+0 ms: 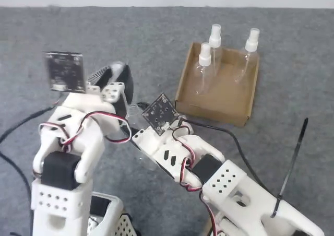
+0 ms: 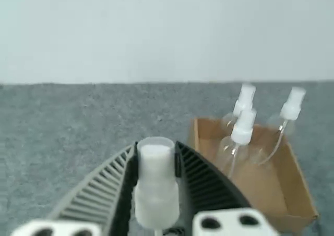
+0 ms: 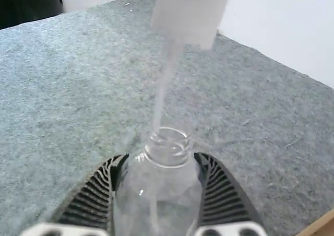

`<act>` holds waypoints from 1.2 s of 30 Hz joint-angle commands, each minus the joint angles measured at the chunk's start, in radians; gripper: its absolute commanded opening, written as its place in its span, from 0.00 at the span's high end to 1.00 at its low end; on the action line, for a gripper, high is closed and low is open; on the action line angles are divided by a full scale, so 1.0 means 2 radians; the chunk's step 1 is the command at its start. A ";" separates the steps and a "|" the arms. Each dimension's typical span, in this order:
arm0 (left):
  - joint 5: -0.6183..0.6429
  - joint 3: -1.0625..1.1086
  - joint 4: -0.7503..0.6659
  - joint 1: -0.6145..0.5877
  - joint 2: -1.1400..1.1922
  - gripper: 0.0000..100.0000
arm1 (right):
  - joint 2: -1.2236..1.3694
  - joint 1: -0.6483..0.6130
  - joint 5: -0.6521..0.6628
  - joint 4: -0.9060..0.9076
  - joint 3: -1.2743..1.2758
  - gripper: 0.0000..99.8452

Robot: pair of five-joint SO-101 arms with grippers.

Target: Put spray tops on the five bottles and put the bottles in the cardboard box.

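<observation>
Spray top (image 2: 155,186): gripped in left jaws, hung straight above the open neck, tube dipping vertically inside.
Bottle (image 3: 163,194): stood upright, clamped in right jaws, left of cardboard box (image 1: 214,111).
Alignment: axes looked collinear; cap not yet seated.

White plastic arms (image 1: 73,142) with black motors (image 1: 59,170) and red-black-white cables (image 1: 183,167).
</observation>
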 commanded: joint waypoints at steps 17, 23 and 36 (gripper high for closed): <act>-0.066 -0.034 -0.049 -0.091 0.054 0.93 | -0.003 -0.001 -0.003 -0.012 -0.002 0.99; -0.087 -0.030 -0.025 -0.086 0.108 0.96 | -0.003 -0.001 -0.003 -0.012 -0.002 0.99; -0.131 -0.024 0.001 0.002 0.126 0.96 | -0.003 -0.001 -0.002 -0.012 0.000 0.99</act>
